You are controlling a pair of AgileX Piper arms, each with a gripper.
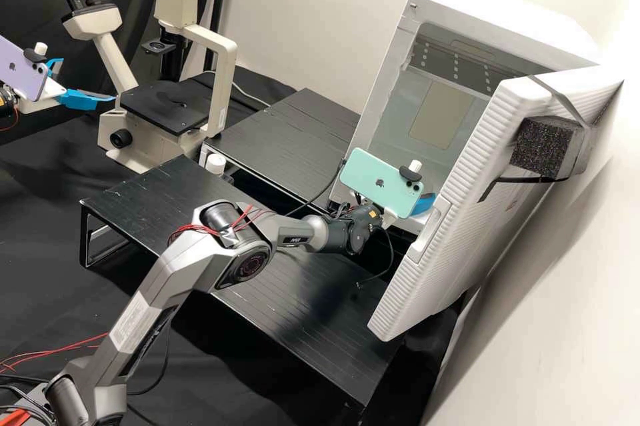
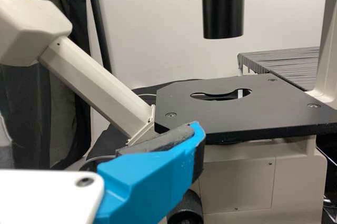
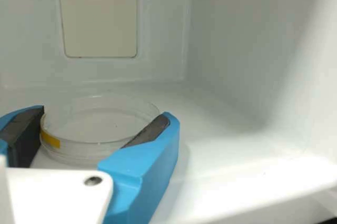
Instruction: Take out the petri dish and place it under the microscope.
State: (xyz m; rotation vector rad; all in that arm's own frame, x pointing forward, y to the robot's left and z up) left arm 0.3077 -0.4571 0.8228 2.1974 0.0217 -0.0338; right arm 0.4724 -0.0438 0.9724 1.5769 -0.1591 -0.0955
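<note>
Within the open white cabinet (image 1: 503, 9), have the right end effector (image 1: 424, 203) clamped on the petri dish (image 3: 100, 129), with a blue finger against either side. In the right wrist view, see the dark pads (image 3: 150, 130) at the clear round wall, one of them just beside a small yellow mark (image 3: 50, 140). Cannot tell whether lifted off or resting on the cabinet's pale floor (image 3: 221, 145).

In the high view, see the ribbed white door (image 1: 453, 213) standing open beside the cabinet, with a dark foam block (image 1: 543, 146) strapped to it. Over at the cream microscope (image 1: 230, 79), have the left end effector (image 1: 87, 79) with fingers apart. In the left wrist view, find one blue finger (image 2: 152, 182) near the flat black stage (image 2: 237, 116); cannot tell whether touching. Above the stage and its rounded opening, see a black tube (image 2: 224, 8).

On the right wrist, see a mint phone (image 1: 381, 183); on the left, a lilac one (image 1: 23, 69). Between microscope and cabinet, note a low black table (image 1: 287, 139); under the right arm (image 1: 193, 253), another.
</note>
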